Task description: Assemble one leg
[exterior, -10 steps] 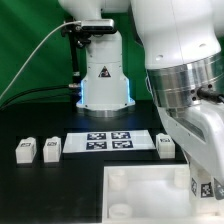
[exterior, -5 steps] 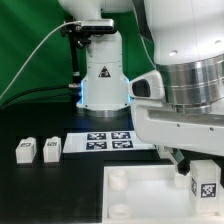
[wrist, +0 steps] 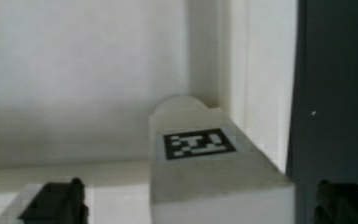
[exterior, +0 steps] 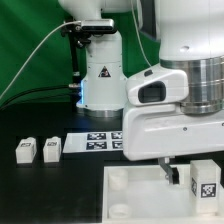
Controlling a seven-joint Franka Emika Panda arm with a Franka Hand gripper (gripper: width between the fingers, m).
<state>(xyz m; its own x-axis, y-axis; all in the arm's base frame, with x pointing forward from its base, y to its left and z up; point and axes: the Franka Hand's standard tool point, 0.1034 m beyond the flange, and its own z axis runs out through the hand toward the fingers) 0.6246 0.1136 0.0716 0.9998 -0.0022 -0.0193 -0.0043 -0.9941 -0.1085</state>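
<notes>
A leg [exterior: 205, 184], tag face outward, is seen at about 4 o'clock in the exterior view, standing in or just over the tray [exterior: 135, 196] by its near corner on that view's right; whether it is seated in a socket cannot be told. In the wrist view a tagged leg [wrist: 197, 150] is shown rising between the 2 dark fingertips [wrist: 53, 200], with white tray wall behind it. The gripper [wrist: 201, 202] is seen with its jaws spread wide, each finger well clear of the leg, so nothing appears to be held. The step in hand is judged to be the fitting of this leg into the tray: either a release just made or a grasp about to be made. The next move is judged to call for the fingers to be centred on the leg and closed squarely on its sides if it must be turned or pressed home, or for a straight lift away if it is already seated. Around it, 2 spare legs [exterior: 36, 149] are stood side by side at 9 o'clock on the black table [exterior: 50, 190], the marker board [exterior: 95, 142] lies at the centre, and the arm base [exterior: 103, 75] stands at 12 o'clock. The tray wall beside the leg is the nearest obstacle; the arm's bulk hides much of the exterior view's right.
</notes>
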